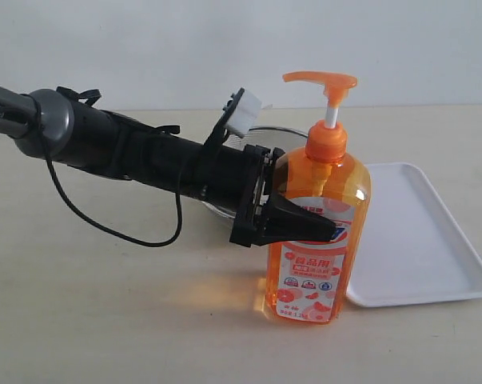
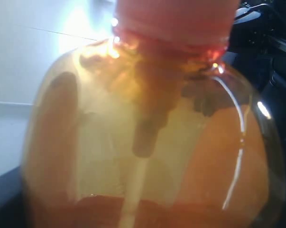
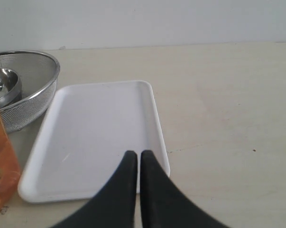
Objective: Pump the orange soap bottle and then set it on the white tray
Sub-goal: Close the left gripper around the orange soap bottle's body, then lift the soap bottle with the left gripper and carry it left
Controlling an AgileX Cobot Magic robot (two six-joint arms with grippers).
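Presently the orange soap bottle (image 1: 311,278) stands upright on the counter (image 1: 105,320), just left of the white tray (image 1: 420,232) and not on it. Its long axis is vertical, its label faces near, and the spout of the pump head (image 1: 320,80) appears to point left.

My left hand (image 1: 320,220) is clasped on the bottle's upper body. The near finger lies flat across the front; the far finger is hidden behind. My right hand (image 3: 134,153) is pinched closed and empty, in front of the tray.

Judgement: the bottle looks nearly full, so it is fairly heavy. The glossy plastic is likely slippery and the walls may give slightly. A hold on the broad faces below the shoulder looks sound. A steel bowl (image 3: 33,80) sits far-left of the tray.
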